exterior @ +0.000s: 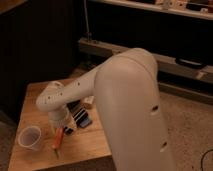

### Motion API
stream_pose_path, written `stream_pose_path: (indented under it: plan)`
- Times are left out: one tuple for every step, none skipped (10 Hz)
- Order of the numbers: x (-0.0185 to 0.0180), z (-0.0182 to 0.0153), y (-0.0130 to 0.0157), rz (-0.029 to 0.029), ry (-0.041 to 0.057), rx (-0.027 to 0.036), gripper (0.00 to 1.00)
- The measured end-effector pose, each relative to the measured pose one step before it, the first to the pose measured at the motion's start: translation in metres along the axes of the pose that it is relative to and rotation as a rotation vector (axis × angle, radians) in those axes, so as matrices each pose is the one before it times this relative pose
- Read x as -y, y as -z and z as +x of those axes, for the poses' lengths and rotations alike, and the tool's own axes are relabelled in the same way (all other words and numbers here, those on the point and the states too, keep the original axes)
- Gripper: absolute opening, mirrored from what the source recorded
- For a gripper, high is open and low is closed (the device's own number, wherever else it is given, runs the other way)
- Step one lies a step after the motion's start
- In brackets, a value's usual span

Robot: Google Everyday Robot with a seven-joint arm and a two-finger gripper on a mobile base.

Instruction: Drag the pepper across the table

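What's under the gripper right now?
The pepper lies on the table just below the gripper, its orange body and lower tip showing beside a clear cup. The gripper covers its upper end, so contact cannot be seen.

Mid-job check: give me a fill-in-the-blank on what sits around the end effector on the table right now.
1. The end effector is low over the table, right at the slim orange-red ____.
2. To the picture's left of it, a clear plastic ____ stands upright.
3. The tabletop is made of light ____ planks.
Missing words: pepper; cup; wooden.
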Motion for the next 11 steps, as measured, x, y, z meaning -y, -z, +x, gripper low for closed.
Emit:
stream_pose_path:
  plan:
    - [-0.00185,-0.00126,-0.00359,-0.01057,-0.00561,0.00003,0.65]
    - [-0.00147,-0.00079,-0.00248,-0.00895,-0.00324,-0.00310,0.65]
    - [-0.00369,-0.00014,-0.00221,-0.01067,0.00301,-0.00490,0.65]
    - [-0.00408,0.00113,-0.00144,-0.00839,0.00579,-0.00500,0.65]
    - [-0.00249,0.00055,-0.00013,-0.00670,0.00341,-0.00175,0.65]
    - [-0.00201,0.00071,-0.00135,-0.00664,0.00403,-0.00350,0.65]
    - [-0.00344,0.00096,-0.00267,-0.00927,0.00858,-0.00448,0.65]
    - [-0.00194,0.00025,-0.00302,-0.01123,0.00780,-0.00416,0.65]
    - [-0.00112,-0.00042,-0.00327,-0.01117,0.00730,-0.00321,0.65]
    - [-0.00175,0.00040,-0.00264,-0.00724,0.00749,-0.00306,0.65]
    - [-0.00192,0.00056,-0.00223,-0.00464,0.00714,-0.00259,0.65]
